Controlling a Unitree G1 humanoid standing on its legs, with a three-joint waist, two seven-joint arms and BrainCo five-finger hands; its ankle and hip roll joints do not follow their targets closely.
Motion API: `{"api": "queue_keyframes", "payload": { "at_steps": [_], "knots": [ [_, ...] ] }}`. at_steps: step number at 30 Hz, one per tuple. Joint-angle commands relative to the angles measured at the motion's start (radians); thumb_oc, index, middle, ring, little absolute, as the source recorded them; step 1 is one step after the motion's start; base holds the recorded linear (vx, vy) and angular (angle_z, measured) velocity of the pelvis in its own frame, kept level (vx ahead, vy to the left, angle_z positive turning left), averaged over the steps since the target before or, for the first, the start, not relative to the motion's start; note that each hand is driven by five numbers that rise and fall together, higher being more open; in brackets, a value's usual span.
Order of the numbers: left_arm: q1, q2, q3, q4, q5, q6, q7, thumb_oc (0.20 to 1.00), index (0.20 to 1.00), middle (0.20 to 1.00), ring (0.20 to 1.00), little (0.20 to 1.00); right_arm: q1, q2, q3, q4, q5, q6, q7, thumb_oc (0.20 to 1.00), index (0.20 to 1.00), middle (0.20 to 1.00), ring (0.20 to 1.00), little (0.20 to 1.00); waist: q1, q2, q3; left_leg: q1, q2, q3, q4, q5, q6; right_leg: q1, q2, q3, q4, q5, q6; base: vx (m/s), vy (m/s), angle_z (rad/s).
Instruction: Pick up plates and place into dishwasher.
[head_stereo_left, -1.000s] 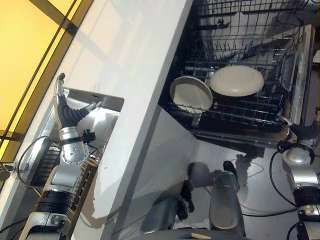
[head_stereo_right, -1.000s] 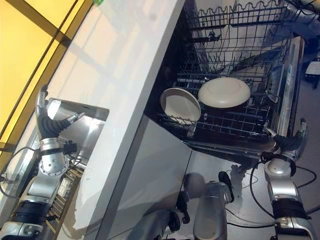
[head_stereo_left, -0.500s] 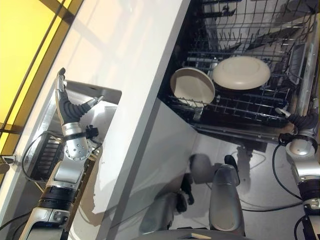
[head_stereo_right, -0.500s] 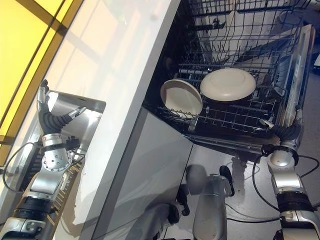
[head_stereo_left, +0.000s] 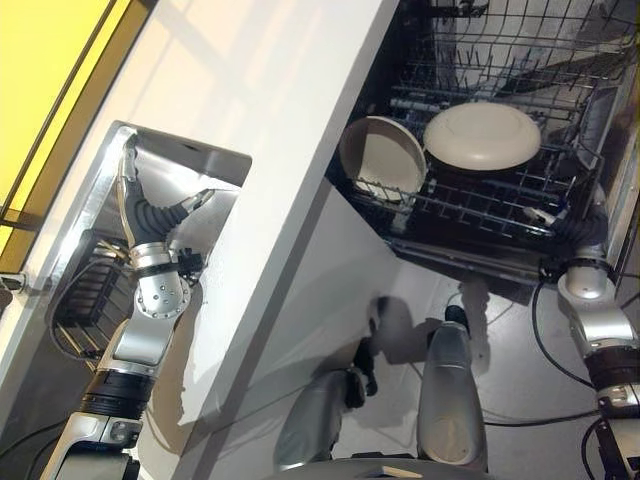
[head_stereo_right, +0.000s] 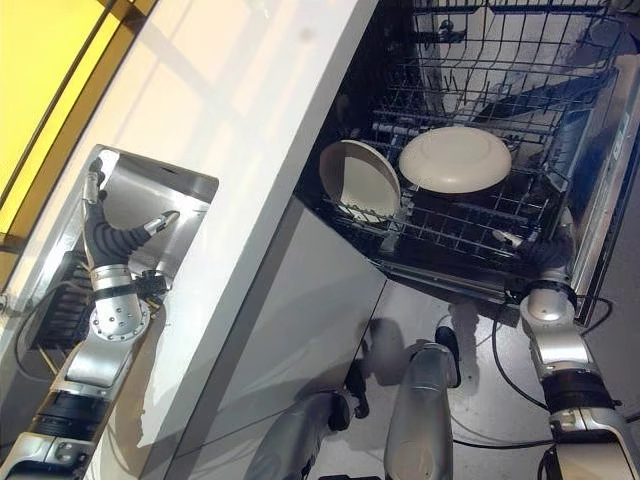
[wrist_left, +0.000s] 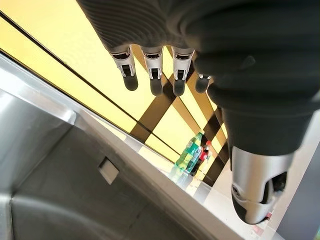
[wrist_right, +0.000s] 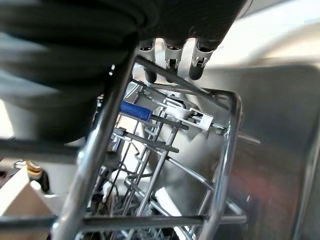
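1. Left eye view: two plates already sit in the lower rack (head_stereo_left: 480, 215) of the open dishwasher, a cream plate (head_stereo_left: 482, 136) lying nearly flat and a smaller plate (head_stereo_left: 381, 160) propped on edge just beside it. The left hand (head_stereo_left: 148, 210) hangs over the steel sink (head_stereo_left: 180, 152) set into the white counter (head_stereo_left: 270, 110), fingers straight and thumb spread, carrying nothing. The right hand (head_stereo_left: 588, 228) is at the near corner of the rack.

2. Right eye view: the same layout. The right hand (head_stereo_right: 552, 256) meets the rack's front edge, largely masked by the wires. No further plate shows on the counter or in the part of the sink that can be seen.

3. Left wrist view: the fingers (wrist_left: 152, 75) are extended and spaced apart, and the thumb (wrist_left: 257, 190) stands off to one side. Nothing lies between them, and the yellow wall panel lies beyond.

4. Right wrist view: the fingertips (wrist_right: 172, 67) poke among the rack wires. They look fairly straight, but I cannot tell whether they hook a wire or merely rest there.

5. Progress, as a judgement: two plates are loaded, and neither hand carries one. What is left seems to be fetching any remaining plate from the sink, if one lies there.
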Motion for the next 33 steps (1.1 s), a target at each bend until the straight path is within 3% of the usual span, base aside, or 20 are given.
{"api": "queue_keyframes", "payload": {
  "at_steps": [1,12,16,26,33],
  "knots": [
    [-0.003,0.015,0.025,-0.052,-0.007,-0.008,0.054,1.0,1.0,1.0,1.0,1.0,-0.122,0.089,0.134,-0.078,0.024,-0.102,0.11,1.0,1.0,1.0,1.0,1.0,0.076,-0.002,-0.014,-0.126,-0.007,0.014,0.134,-0.031,0.018,0.044,-0.117,0.041,-0.02,-0.012,0.021,0.08,0.061,0.04],
    [0.084,-0.02,0.045,-0.083,-0.018,-0.028,0.056,1.0,1.0,1.0,1.0,1.0,-0.197,0.099,0.127,-0.102,0.025,-0.043,0.156,1.0,1.0,1.0,1.0,1.0,0.128,0.063,-0.053,-0.117,-0.075,0.022,0.183,-0.08,0.035,0.059,-0.198,0.039,0.037,-0.024,-0.002,0.14,0.13,0.1],
    [0.117,-0.027,0.053,-0.074,-0.024,-0.028,0.042,1.0,1.0,1.0,1.0,1.0,-0.183,0.105,0.114,-0.102,0.007,-0.028,0.166,1.0,1.0,1.0,1.0,1.0,0.149,0.07,-0.089,-0.09,-0.096,0.017,0.184,-0.095,0.038,0.109,-0.22,0.016,0.041,-0.04,-0.007,0.21,0.133,0.26],
    [0.204,-0.014,0.096,-0.049,-0.015,-0.007,-0.003,1.0,1.0,1.0,1.0,1.0,-0.143,0.089,0.064,-0.09,0.013,-0.024,0.224,1.0,1.0,1.0,1.0,1.0,0.227,0.02,-0.194,0.02,-0.117,-0.014,0.171,-0.135,0.037,0.321,-0.299,-0.132,-0.064,-0.018,0.006,0.19,0.032,0.23],
    [0.262,-0.002,0.119,-0.047,0.0,-0.041,-0.065,1.0,1.0,1.0,1.0,1.0,-0.15,0.094,0.059,-0.053,0.023,-0.026,0.227,1.0,1.0,1.0,1.0,1.0,0.275,-0.022,-0.239,0.084,-0.111,-0.028,0.162,-0.156,0.036,0.446,-0.323,-0.218,-0.12,-0.001,0.025,0.12,-0.045,0.36]
  ]
}}
